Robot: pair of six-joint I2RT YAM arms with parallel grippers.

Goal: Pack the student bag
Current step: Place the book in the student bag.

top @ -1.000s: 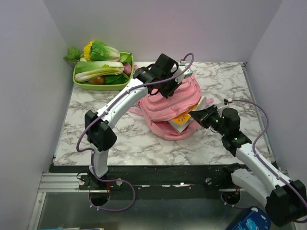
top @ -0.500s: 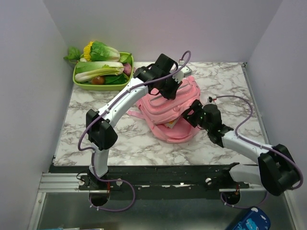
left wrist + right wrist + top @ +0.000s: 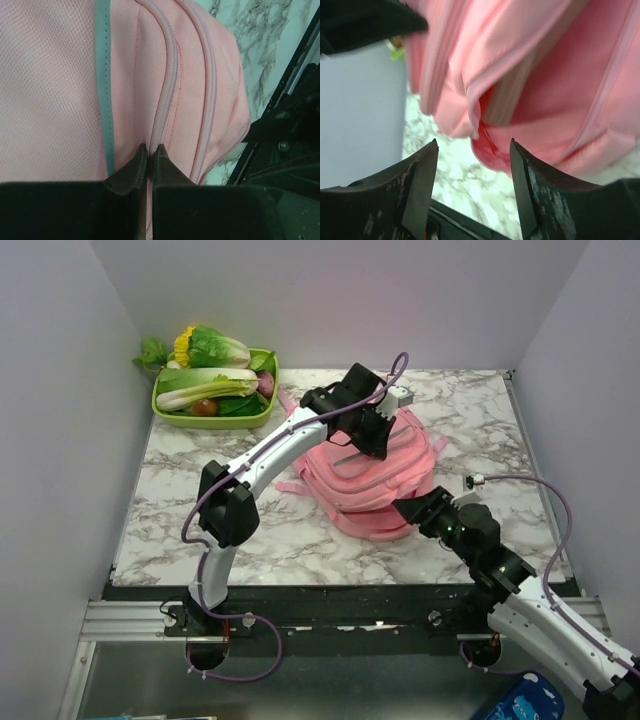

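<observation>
The pink student bag lies in the middle of the marble table. My left gripper sits on the bag's top and is shut on a raised zip seam of the bag; its fingertips pinch the fabric between them. My right gripper is open and empty at the bag's near right edge. In the right wrist view the bag hangs just beyond the gripper, and its opening shows something red and tan inside.
A green tray of vegetables stands at the back left corner. White walls close in on the left, back and right. The table's dark front edge runs just before the arm bases. A blue item lies below the table at the bottom right.
The book that stuck out of the bag's right side no longer shows from above. My right gripper pushed in at the bag, then drew back toward me. My left gripper shifted right with the bag's top.
</observation>
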